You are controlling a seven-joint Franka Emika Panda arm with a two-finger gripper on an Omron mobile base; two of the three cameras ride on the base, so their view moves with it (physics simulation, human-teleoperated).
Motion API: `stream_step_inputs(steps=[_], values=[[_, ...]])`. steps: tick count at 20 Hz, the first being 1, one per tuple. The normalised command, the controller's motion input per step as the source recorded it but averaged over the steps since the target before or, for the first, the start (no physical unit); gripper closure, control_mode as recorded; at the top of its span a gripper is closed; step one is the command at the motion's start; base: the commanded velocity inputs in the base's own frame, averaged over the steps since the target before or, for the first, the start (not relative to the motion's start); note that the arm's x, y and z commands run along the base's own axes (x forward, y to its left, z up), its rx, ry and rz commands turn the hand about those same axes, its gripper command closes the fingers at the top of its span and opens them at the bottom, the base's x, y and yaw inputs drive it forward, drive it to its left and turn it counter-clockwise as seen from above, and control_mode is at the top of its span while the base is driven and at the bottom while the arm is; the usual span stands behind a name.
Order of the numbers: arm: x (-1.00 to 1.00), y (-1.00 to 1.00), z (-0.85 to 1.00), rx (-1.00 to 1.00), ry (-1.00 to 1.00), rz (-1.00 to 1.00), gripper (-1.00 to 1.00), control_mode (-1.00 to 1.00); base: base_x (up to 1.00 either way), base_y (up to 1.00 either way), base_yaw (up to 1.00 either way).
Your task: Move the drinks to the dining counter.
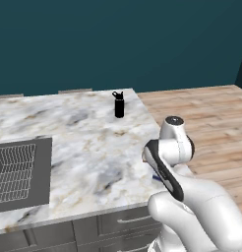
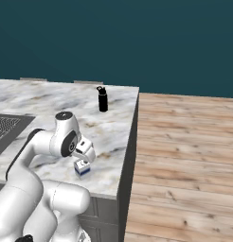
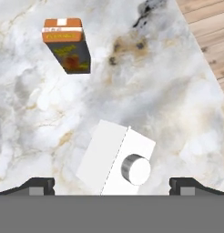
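Fingers point(image 3: 41, 185) spread to full width, holding nothing, one tip low at each side of the hand view. Gripper point(image 3: 112, 186) poised straight above the blue-and-white carton point(image 3: 116, 164), whose white gabled top and round cap sit between the tips, slightly skewed to their line. In the right base view, gripper point(image 2: 83, 153) just over the same carton point(image 2: 82, 168), near the front edge of the marble counter point(image 2: 38, 101).

Beyond the carton, further out from the fingers, the orange drink container point(image 3: 67, 45), well apart and upright. Further still across the marble, the black bottle point(image 2: 103, 99) near the far corner, also standing alone in the left base view point(image 1: 119, 105).

Step in hand, judged: descent onto the carton for a grasp. Best done by rolling the wrist first so the pads meet two flat sides rather than corners, then lowering below the sloped gable before closing. Risk otherwise: a tip striking the top and toppling the carton, or a squeeze on the slant popping it free.
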Motion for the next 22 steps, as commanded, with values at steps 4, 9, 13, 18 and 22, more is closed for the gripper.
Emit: stream_step_inputs(steps=[4,9,13,18,22], values=[[0.06,0.00,-0.09,0.01,0.00,-0.05,-1.00,-1.00,0.00,0.00,0.00],[0.00,-0.02,-0.11,0.02,0.00,-0.02,-1.00,-1.00,0.00,0.00,0.00],[0.00,-0.04,-0.24,0.01,0.00,0.00,-1.00,-1.00,0.00,0.00,0.00],[0.01,0.00,-0.27,0.00,0.00,-0.01,-1.00,-1.00,0.00,0.00,0.00],[0.07,0.00,-0.23,0.00,0.00,-0.02,-1.00,-1.00,0.00,0.00,0.00]])
